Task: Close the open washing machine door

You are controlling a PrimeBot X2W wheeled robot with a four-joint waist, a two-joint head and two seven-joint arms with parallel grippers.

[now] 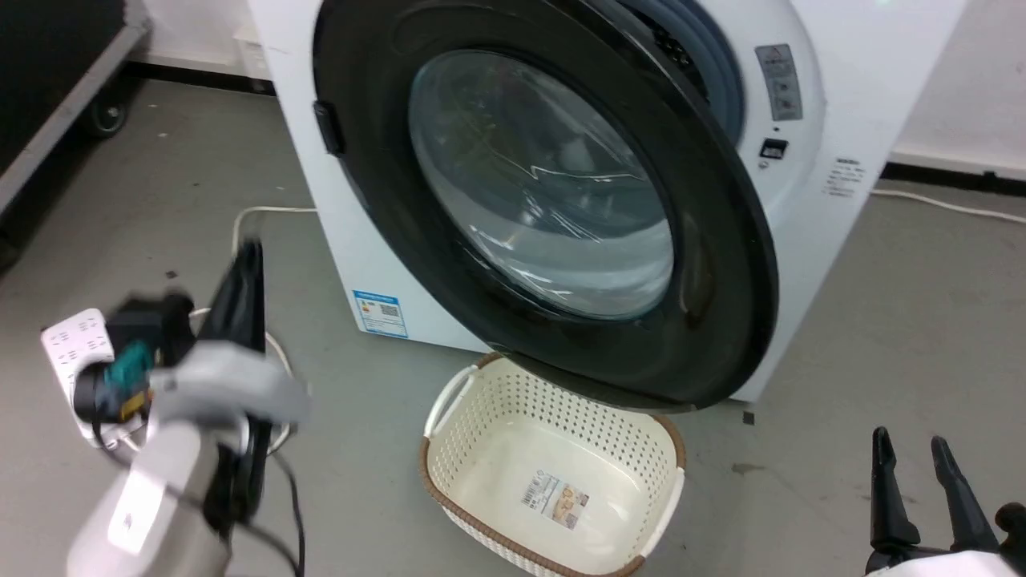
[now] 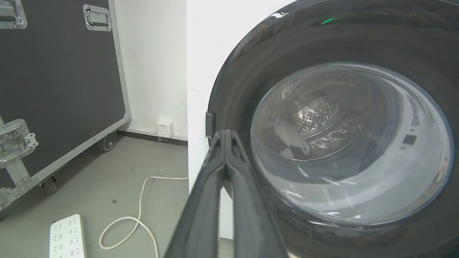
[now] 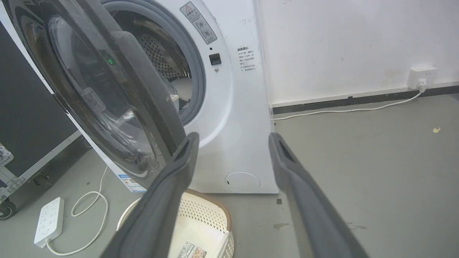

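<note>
The white washing machine (image 1: pixel 809 208) (image 3: pixel 240 118) stands ahead with its glossy black round door (image 1: pixel 553 200) (image 2: pixel 340 143) (image 3: pixel 96 86) swung partly open, hinged at its left. A gap on the right shows the grey ring and steel drum (image 3: pixel 161 57). My left gripper (image 1: pixel 240 280) (image 2: pixel 226 138) is shut and empty, raised left of the door, its tips short of the door's left edge. My right gripper (image 1: pixel 914 453) (image 3: pixel 233 141) stands open low at the right, apart from the door.
A cream perforated laundry basket (image 1: pixel 553 469) (image 3: pixel 200 225) sits on the floor under the door. A white power strip (image 2: pixel 67 236) (image 3: pixel 50 222) and cable (image 2: pixel 140 218) lie at the left. A black wheeled case (image 2: pixel 61 82) stands farther left.
</note>
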